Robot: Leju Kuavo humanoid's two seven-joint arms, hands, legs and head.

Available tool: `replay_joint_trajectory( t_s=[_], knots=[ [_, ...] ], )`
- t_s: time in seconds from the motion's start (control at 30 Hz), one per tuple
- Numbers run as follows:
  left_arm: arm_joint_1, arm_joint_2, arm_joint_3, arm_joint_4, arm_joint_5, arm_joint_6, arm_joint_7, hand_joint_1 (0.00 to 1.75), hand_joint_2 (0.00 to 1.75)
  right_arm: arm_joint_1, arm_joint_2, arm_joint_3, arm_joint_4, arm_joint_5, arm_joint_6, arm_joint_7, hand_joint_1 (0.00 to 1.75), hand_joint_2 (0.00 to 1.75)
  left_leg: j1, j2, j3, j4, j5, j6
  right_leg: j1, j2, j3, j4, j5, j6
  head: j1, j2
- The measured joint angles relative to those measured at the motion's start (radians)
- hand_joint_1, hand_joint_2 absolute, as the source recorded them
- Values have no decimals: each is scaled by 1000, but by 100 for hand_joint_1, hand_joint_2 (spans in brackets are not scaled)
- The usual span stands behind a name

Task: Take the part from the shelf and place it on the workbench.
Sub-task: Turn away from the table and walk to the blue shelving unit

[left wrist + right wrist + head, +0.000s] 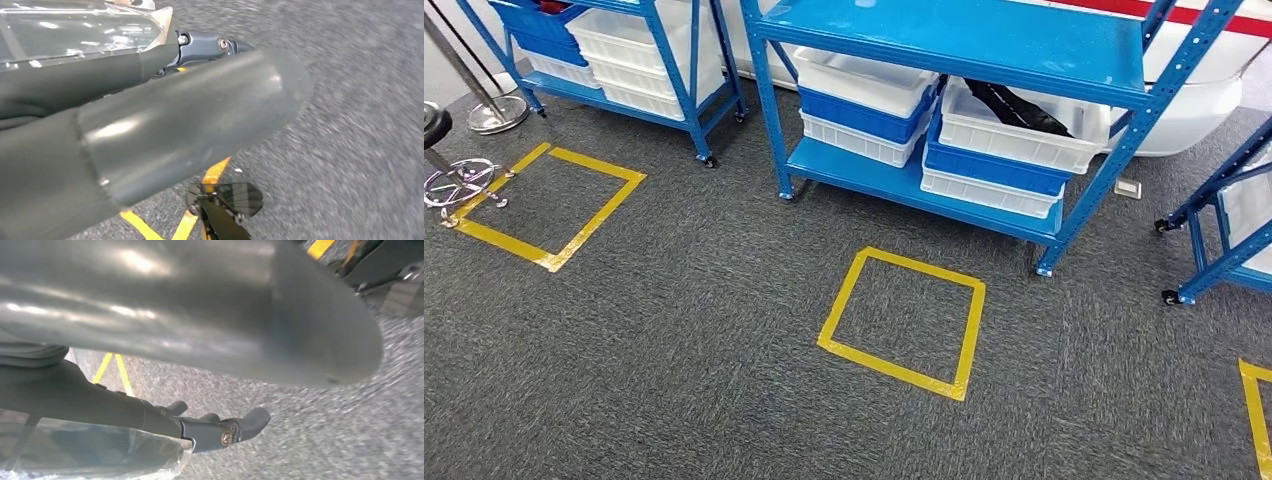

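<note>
The shelf [984, 40] is bright blue. Its bins [1014, 130] are white and blue. At 6 o'clock from it, a yellow tape square [904, 322] lies on speckled dark grey carpet [674, 330].

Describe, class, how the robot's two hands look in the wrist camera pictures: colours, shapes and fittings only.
The left hand shows a thick, smooth grey thumb with a rounded end, glossy with highlights, and darker fingers joined by a small metal screw. The right hand looks alike: a broad grey thumb above dark, slim fingers with a brass-coloured screw.
</note>
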Motion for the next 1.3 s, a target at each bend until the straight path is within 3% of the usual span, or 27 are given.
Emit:
replay_joint_trajectory(
  t_s=[0.07,0.1,0.13,0.17,0.27,0.33,0.4,0.47,0.53,0.6,0.63,0.67,0.73,0.77,0.83,0.9,0.97,1.07,1.17,1.3],
  knots=[
    [4,0,1,0,2,-1,-8,0,0,0,1,0,0,4,0,1,0,0,-1,-50,-65,133,-69,2,8,26,-2,1,1,-10,-1,0],
    [6,-1,2,0,3,-2,-12,0,0,1,2,0,0,6,0,1,0,0,-2,-59,-96,186,-85,4,12,42,-2,1,1,-11,-2,0],
    [8,-1,3,0,5,-3,-17,0,0,2,2,0,0,8,0,1,0,0,-3,-64,-116,213,-81,8,17,58,-1,2,1,-12,-2,0],
    [8,-1,3,0,7,-4,-20,0,0,3,2,0,0,9,0,1,0,0,-4,-67,-114,193,-54,14,21,74,1,2,0,-13,-2,0],
    [8,0,5,1,10,-8,-26,0,0,3,3,0,0,12,0,1,0,0,-8,-108,-43,7,59,36,28,115,6,2,-1,-12,-1,0],
    [6,1,6,1,11,-9,-30,0,0,3,4,0,0,12,0,1,0,0,-15,-123,-21,-49,78,44,31,134,2,2,-1,-6,-1,0],
    [3,-1,7,0,11,-10,-36,0,0,6,3,0,0,12,0,2,0,0,-20,-104,-19,-57,82,51,31,145,-7,1,0,5,-1,0],
    [2,-3,7,0,11,-11,-44,0,0,7,1,0,0,12,0,3,0,0,-19,-85,-10,-76,91,64,32,111,-23,26,-15,12,1,0],
    [3,-3,7,0,9,-15,-48,0,0,4,-1,0,0,15,0,2,0,0,-18,-66,-5,-88,97,73,29,58,-70,123,-68,11,5,0],
    [5,-3,8,0,3,-22,-50,0,0,3,-2,0,0,18,-1,1,0,0,-18,-48,-7,-88,97,74,21,40,-134,253,-124,16,6,0],
    [5,-4,8,1,1,-25,-51,0,0,4,-2,0,0,18,-1,2,0,0,-18,-41,-7,-88,96,73,16,38,-149,285,-133,24,6,0],
    [5,-4,8,1,-1,-27,-51,0,0,5,-4,0,0,18,-1,2,0,0,-17,-36,-7,-87,96,71,11,36,-141,275,-124,37,6,0],
    [5,-7,8,1,-2,-28,-52,0,0,7,-6,0,0,18,-1,4,0,0,-12,-31,-4,-85,93,62,0,27,-68,145,-73,62,6,0],
    [4,-7,8,1,-2,-28,-52,0,0,6,-7,0,0,18,-1,3,0,0,-12,-29,-2,-83,90,54,-2,19,-30,73,-47,68,7,0],
    [4,-5,8,1,-2,-29,-53,0,0,4,-6,0,0,18,-1,3,0,0,-15,-27,3,-79,81,43,-4,10,11,-2,-20,58,7,0],
    [3,-3,8,0,-4,-29,-53,0,0,4,-5,0,0,19,-1,4,0,0,-16,-27,4,-77,80,56,-3,11,17,-8,-13,42,5,0],
    [3,-2,8,1,-5,-31,-52,0,0,4,-6,0,0,21,-1,5,0,0,-14,-27,4,-78,86,75,1,12,19,-8,-11,37,4,0],
    [3,-2,8,1,-3,-36,-46,0,0,4,-5,0,0,28,-2,7,0,0,-10,-28,6,-84,89,74,6,13,18,-8,-11,34,4,0],
    [3,-2,9,0,1,-41,-42,0,0,4,-6,0,0,32,-1,7,0,0,-7,-27,8,-90,92,61,10,13,16,-7,-12,25,4,0],
    [3,-2,10,0,8,-39,-41,0,0,4,-5,1,0,40,2,7,0,0,-3,-27,7,-93,92,24,9,12,14,-9,-10,21,5,0]
  ],
)
